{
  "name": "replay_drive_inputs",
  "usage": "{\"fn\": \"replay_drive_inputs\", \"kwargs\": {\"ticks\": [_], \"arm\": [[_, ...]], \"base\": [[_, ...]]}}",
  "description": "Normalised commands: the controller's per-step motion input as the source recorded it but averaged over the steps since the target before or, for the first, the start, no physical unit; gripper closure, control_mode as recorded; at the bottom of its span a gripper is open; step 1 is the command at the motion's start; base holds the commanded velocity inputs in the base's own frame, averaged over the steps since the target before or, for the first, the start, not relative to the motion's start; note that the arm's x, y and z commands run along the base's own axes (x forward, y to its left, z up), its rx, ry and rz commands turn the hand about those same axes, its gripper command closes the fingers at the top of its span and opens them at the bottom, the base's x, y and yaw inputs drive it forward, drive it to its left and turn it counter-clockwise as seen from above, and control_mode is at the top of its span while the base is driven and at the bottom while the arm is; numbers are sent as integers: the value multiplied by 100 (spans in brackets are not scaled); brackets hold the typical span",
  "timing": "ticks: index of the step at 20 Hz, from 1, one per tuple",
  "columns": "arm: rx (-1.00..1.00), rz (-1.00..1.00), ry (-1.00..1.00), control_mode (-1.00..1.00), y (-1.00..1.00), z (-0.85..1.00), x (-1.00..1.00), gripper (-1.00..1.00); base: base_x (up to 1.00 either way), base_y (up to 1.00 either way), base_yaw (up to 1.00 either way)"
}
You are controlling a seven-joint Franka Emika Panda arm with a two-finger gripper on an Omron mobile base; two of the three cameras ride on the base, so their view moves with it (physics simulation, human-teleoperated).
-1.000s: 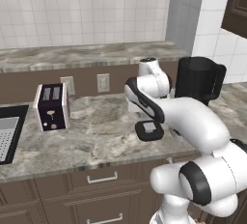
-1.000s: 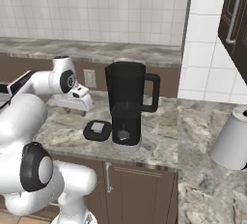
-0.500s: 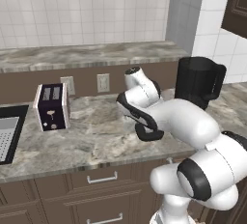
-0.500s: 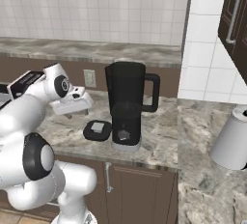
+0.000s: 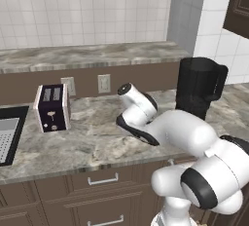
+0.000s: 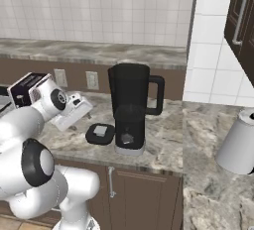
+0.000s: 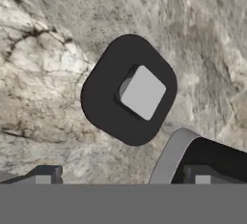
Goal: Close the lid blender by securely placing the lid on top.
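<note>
The lid (image 7: 129, 90), a flat black rounded square with a grey square centre (image 7: 143, 93), lies on the marble counter just left of the blender (image 6: 130, 107). The blender is a tall black jug with a side handle, and its top is uncovered. From the left base view the blender (image 5: 199, 91) stands at the right. My gripper (image 7: 123, 177) hovers above the lid, open, its fingertips (image 7: 46, 175) wide apart with nothing between them. The lid (image 6: 100, 133) sits below and to the right of my white hand (image 6: 74, 111). The blender's grey foot (image 7: 169, 158) shows beside one fingertip.
A black-and-white toaster (image 5: 51, 107) stands at the left of the counter, near a sink (image 5: 7, 132). A pale grey kettle (image 6: 238, 142) sits on the counter at the far right. Wall outlets (image 5: 103, 83) are on the backsplash.
The hand has dropped from above the counter and tilted down over the lid. Lid and blender have not moved.
</note>
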Motion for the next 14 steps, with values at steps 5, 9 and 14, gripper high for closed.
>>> {"fn": "replay_drive_inputs", "kwargs": {"ticks": [5, 9, 14], "arm": [[-22, 23, 25, -100, 0, -1, 27, -100], [-11, 4, 25, -100, 0, -11, 27, -100], [-5, 0, 7, -100, 0, -19, 12, -100]], "base": [[0, 0, 0], [0, 0, 0], [0, 0, 0]]}}
